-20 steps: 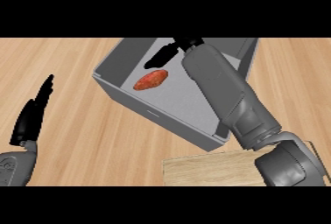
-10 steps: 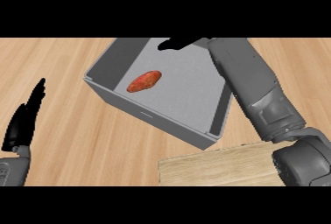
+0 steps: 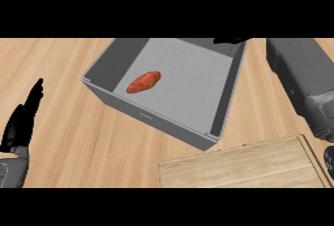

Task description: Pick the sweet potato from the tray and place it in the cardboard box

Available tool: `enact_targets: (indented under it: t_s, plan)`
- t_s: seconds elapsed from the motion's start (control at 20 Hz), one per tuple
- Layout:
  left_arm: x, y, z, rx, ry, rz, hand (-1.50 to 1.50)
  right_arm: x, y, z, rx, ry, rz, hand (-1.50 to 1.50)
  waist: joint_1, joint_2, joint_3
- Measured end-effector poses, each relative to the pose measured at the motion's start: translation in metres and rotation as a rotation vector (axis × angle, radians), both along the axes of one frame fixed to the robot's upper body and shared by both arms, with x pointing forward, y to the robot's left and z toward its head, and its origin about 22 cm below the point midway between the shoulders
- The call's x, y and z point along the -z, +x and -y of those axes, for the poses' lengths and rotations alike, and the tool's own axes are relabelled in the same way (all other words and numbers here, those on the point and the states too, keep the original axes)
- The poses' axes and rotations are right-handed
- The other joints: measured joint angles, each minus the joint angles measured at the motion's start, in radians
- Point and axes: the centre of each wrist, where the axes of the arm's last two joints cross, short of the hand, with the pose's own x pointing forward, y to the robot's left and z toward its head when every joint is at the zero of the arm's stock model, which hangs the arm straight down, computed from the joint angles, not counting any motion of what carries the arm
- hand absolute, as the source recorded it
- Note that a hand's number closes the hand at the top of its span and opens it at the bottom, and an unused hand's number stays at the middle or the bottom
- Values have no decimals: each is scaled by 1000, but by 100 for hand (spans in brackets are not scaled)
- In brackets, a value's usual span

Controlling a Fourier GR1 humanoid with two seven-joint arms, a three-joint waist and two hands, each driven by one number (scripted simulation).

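Presently, the orange-red, oblong sweet potato (image 3: 143, 82) lies on the floor of the grey, open-topped square box (image 3: 163, 121), near its left wall and touching no hand. Right hand (image 3: 231, 40): only a black sliver shows at the view's top edge, over the box's far right corner; how far open it is, I cannot tell. It is well apart from the sweet potato. Its grey forearm (image 3: 303, 75) runs down the right side, just outside the box. Left hand (image 3: 23, 119): at the left edge, resting, fingers straight and pointing up, holding and touching nothing. A flat, pale wooden tray (image 3: 241, 165) sits on the light wood-grain counter (image 3: 85, 150), just beside the box's nearest corner.
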Motion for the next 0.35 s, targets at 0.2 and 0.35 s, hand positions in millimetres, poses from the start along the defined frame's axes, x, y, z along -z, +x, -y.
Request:
enact_targets:
  t_s: [0.2,0.35]
  plan:
    - [3,-2,-2,-2,3,0,0,-4,-6,51,9,-17,5,-150,2,1,0]
    - [3,-1,4,1,4,2,0,-1,-13,80,-3,-49,0,-150,5,2,1]
